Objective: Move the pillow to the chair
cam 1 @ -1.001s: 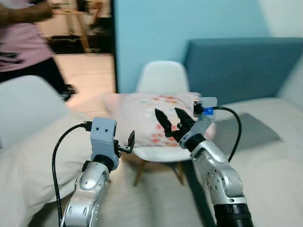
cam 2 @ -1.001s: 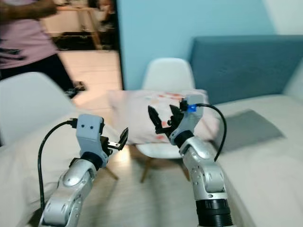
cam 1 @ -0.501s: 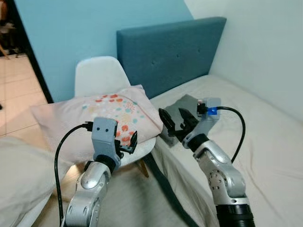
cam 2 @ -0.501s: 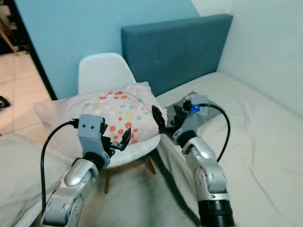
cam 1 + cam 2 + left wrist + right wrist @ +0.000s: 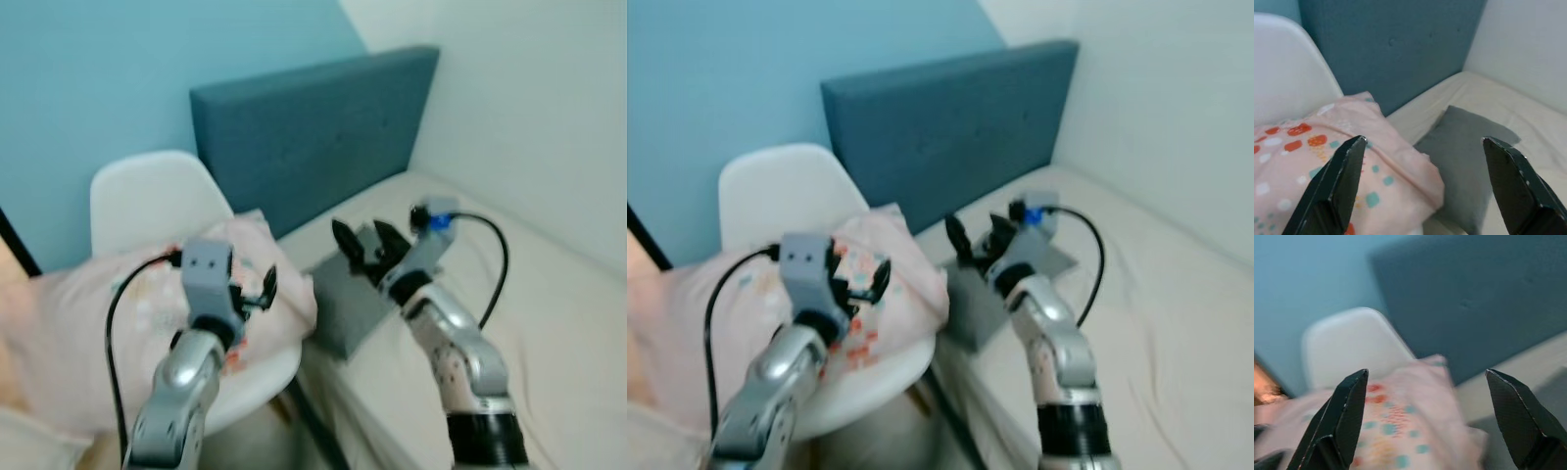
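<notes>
— Grippers first: what are they doing?
— Both of mine, left gripper (image 5: 257, 294) and right gripper (image 5: 361, 245), hang in the air with fingers spread, holding nothing.
— And the pillow?
— The pillow (image 5: 1312, 161) lies on the white chair (image 5: 137, 201) — beside the bed (image 5: 549, 323).

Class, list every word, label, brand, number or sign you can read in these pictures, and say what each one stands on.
There is none to read: the pink pillow bears only coloured dots, and the white chair, grey pillow and blue headboard are plain.
</notes>
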Tool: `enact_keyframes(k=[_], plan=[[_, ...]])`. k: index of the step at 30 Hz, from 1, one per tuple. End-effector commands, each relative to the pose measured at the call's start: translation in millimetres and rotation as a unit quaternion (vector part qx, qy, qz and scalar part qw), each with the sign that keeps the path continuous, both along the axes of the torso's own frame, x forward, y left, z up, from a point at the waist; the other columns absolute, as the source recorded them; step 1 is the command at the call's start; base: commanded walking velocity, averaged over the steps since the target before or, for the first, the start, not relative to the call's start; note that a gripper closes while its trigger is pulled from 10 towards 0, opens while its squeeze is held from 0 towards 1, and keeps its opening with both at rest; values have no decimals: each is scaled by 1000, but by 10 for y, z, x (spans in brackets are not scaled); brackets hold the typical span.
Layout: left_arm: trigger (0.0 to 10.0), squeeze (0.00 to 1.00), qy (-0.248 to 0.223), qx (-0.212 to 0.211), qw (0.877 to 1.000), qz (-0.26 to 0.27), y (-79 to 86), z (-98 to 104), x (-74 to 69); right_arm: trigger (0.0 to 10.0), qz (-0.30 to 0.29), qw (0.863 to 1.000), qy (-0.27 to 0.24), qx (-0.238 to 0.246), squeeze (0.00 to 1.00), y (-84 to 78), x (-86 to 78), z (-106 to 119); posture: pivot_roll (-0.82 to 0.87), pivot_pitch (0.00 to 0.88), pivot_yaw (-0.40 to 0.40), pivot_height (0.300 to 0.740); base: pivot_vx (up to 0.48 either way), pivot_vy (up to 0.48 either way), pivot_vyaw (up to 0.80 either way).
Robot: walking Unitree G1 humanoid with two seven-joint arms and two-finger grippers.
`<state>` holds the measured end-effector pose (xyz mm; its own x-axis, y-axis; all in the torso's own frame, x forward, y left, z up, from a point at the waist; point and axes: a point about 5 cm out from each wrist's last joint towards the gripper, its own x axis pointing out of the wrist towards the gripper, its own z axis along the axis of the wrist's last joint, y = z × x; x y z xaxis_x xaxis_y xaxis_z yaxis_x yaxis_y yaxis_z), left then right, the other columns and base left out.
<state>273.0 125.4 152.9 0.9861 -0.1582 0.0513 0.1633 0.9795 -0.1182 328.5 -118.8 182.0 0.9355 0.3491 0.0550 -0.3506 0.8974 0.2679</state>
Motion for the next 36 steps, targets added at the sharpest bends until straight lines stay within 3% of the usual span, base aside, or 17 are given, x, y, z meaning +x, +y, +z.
enact_keyframes(k=[1, 3, 4, 5, 7, 8, 10, 14, 16, 20, 28, 36], plan=[[10000, 0, -6, -14, 1000, -2, 19, 17, -16, 10000, -45, 998, 35, -18, 0, -209, 42, -149, 68, 0, -47, 735, 0, 0, 0], [10000, 0, 14, -17, 998, 53, 294, -100, -33, 10000, -74, 995, 58, -35, 0, -434, 90, -288, 61, 0, -47, 725, 0, 0, 0], [10000, 0, 27, 5, 997, 77, 448, -200, -61, 10000, -84, 993, 66, -45, 0, -520, 97, -352, 62, 0, -47, 720, 0, 0, 0], [10000, 0, 27, 5, 997, 77, 448, -200, -61, 10000, -84, 993, 66, -45, 0, -520, 97, -352, 62, 0, -47, 720, 0, 0, 0], [10000, 0, 52, 49, 992, 107, 685, -380, -148, 10000, -99, 990, 84, -62, 0, -636, 85, -482, 67, 0, -47, 710, 0, 0, 0], [10000, 0, 52, 49, 992, 107, 685, -380, -148, 10000, -99, 990, 84, -62, 0, -636, 85, -482, 67, 0, -47, 710, 0, 0, 0], [10000, 0, 76, 71, 985, 136, 890, -527, -252, 10000, -117, 984, 108, -75, 0, -761, 59, -641, 68, 0, -48, 700, 0, 0, 0], [10000, 0, 96, 83, 979, 161, 1056, -642, -343, 10000, -137, 978, 139, -76, 0, -915, 41, -799, 69, 0, -50, 690, 0, 0, 0], [10000, 0, 107, 85, 973, 184, 1186, -709, -402, 10000, -158, 972, 169, -43, 0, -1072, 44, -923, 71, 0, -50, 675, 0, 0, 0], [10000, 0, 106, 85, 972, 190, 1228, -714, -405, 10000, -174, 970, 170, 3, 0, -1130, 93, -896, 77, 0, -52, 660, 0, 0, 0], [10000, 0, 123, 109, 965, 207, 1353, -871, -406, 10000, -199, 967, 158, 20, 0, -1213, 220, -813, 80, 0, -44, 635, 0, 0, 0], [10000, 0, 140, 113, 957, 230, 1461, -1022, -396, 10000, -215, 959, 181, 36, 0, -1220, 197, -975, 82, 0, -34, 600, 0, 0, 0]])
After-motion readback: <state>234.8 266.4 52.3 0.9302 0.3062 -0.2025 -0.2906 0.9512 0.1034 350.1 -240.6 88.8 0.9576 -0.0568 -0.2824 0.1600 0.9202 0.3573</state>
